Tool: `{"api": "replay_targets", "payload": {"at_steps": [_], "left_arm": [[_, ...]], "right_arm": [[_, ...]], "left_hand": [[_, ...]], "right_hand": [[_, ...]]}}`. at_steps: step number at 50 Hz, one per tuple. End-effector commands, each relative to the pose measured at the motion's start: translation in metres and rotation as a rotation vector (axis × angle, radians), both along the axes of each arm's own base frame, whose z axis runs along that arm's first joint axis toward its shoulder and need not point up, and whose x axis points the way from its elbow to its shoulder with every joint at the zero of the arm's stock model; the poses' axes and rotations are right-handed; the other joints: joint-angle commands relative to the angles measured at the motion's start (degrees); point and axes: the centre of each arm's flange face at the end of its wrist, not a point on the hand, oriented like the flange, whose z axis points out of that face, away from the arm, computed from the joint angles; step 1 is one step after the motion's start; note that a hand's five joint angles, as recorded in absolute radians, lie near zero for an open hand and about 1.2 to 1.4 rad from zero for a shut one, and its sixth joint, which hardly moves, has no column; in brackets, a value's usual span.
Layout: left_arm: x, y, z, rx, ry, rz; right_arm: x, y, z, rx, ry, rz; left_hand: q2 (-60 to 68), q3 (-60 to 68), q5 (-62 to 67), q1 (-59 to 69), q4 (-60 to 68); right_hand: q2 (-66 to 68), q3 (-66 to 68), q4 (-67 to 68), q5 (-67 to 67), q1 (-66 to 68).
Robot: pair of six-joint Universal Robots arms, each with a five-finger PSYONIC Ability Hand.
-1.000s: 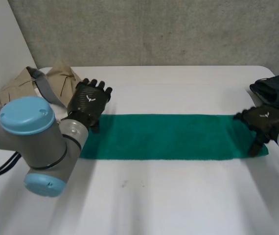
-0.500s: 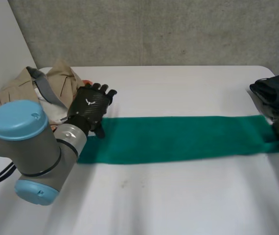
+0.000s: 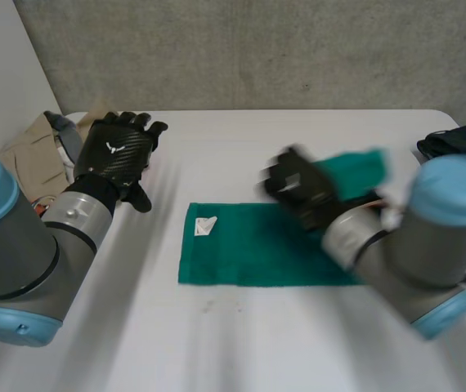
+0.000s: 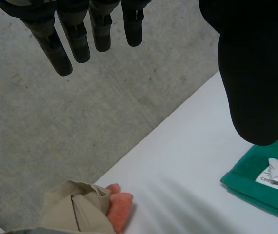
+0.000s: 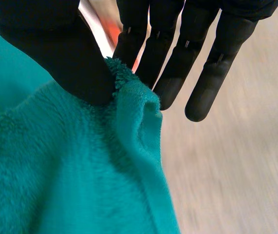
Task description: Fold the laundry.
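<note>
Pinches one end of the green towel [image 3: 249, 257] between thumb and fingers [image 5: 180, 68] of the right hand [image 3: 298, 188], above the rest lying on the bench [image 3: 217, 343]. Holds nothing in the left hand [image 3: 118, 155], fingers straight, beside beige clothes [image 3: 33, 151].

Dark clothing [image 3: 462, 139] partly off-frame

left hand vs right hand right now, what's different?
Left hand is open, fingers straight, holding nothing; right hand pinches the edge of the green towel against its thumb. Left hand is off the towel, by the tan clothes; right hand is over the towel. Both are black.
</note>
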Motion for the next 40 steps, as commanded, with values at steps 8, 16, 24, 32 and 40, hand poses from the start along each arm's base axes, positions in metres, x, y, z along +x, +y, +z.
{"api": "replay_targets", "payload": {"at_steps": [8,16,24,32,40], "left_arm": [[-0.008,0.007,-0.013,0.035,-0.014,-0.029],[-0.016,0.004,-0.006,0.004,0.001,-0.046],[-0.035,0.012,-0.005,-0.007,0.006,-0.101],[-0.041,0.017,-0.011,0.005,-0.005,-0.123],[-0.041,0.021,-0.006,-0.001,-0.003,-0.124]], "right_arm": [[0.074,0.085,-0.066,0.007,0.083,0.271],[0.016,0.028,-0.007,0.216,-0.168,-0.137],[-0.049,0.001,-0.034,0.534,-0.166,-0.384],[-0.1,-0.032,-0.066,0.512,-0.015,-0.533],[-0.086,-0.042,-0.032,0.323,-0.02,-0.481]], "left_hand": [[-1.73,-2.08,-2.83,-1.03,-1.6],[-1.73,-2.08,-2.83,-1.03,-1.6],[-1.73,-2.08,-2.83,-1.03,-1.6],[-1.73,-2.08,-2.83,-1.03,-1.6],[-1.73,-2.08,-2.83,-1.03,-1.6]], "right_hand": [[-28.27,-29.17,-29.45,-27.14,-24.97],[-57.49,-58.38,-58.66,-56.35,-54.19],[-57.49,-58.38,-58.66,-56.35,-54.19],[12.46,11.56,11.29,13.59,15.76],[12.51,11.62,11.34,13.65,15.81]]}}
